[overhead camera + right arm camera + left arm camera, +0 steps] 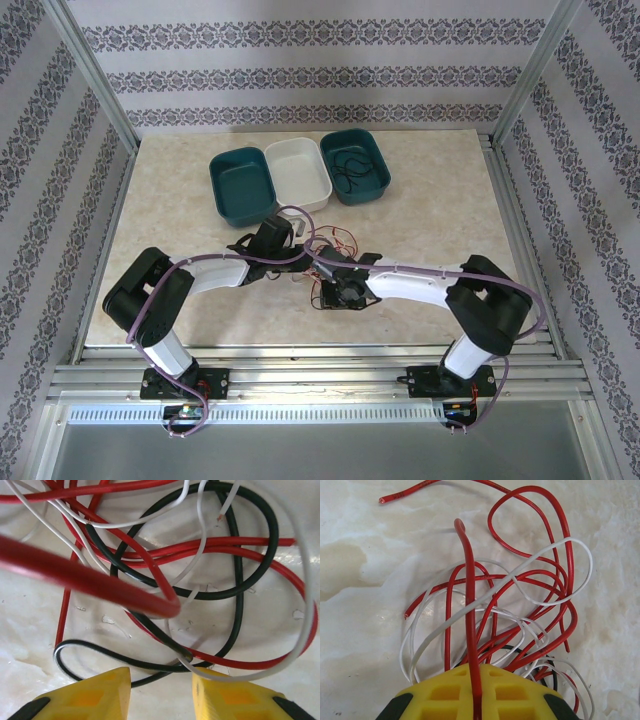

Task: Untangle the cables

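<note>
The left gripper [476, 677] had its yellow fingers pressed together on one thin red wire [469, 605], which ran straight ahead from the seam between them and hooked over at its tip. Beyond those fingertips, and to their right, the loose tangle of thin red, white and black cables [520, 615] lay on the pale marble-patterned table [360, 630]. The right gripper [161, 680] had its yellow fingers parted with nothing between them. A thin black loop [239, 615] and white strands lay just ahead of its tips, and a blurred red strand [85, 577] crossed ahead, close to the lens.
</note>
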You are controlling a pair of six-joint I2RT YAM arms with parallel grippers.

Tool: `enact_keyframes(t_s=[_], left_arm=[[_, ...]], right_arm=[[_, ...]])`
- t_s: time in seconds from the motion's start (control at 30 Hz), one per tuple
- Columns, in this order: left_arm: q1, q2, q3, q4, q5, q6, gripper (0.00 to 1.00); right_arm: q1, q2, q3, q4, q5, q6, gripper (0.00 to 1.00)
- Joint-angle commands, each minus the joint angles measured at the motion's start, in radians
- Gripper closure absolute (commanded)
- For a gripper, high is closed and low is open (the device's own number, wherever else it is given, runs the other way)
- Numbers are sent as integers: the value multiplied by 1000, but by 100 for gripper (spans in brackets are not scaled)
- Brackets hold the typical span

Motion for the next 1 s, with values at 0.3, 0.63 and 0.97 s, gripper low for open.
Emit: enact_keyframes(t_s=[0.3,0.63,0.97], left_arm=[[19,-5,-17,38,10,-14,93],[25,-10,-29,50,6,-20,92],[31,-1,-37,78,36,-50,93]], right_arm=[[23,56,51,-216,63,-59,58],[42,32,44,-356,114,-63,52],[123,-63,108,-95,79,-208,54]])
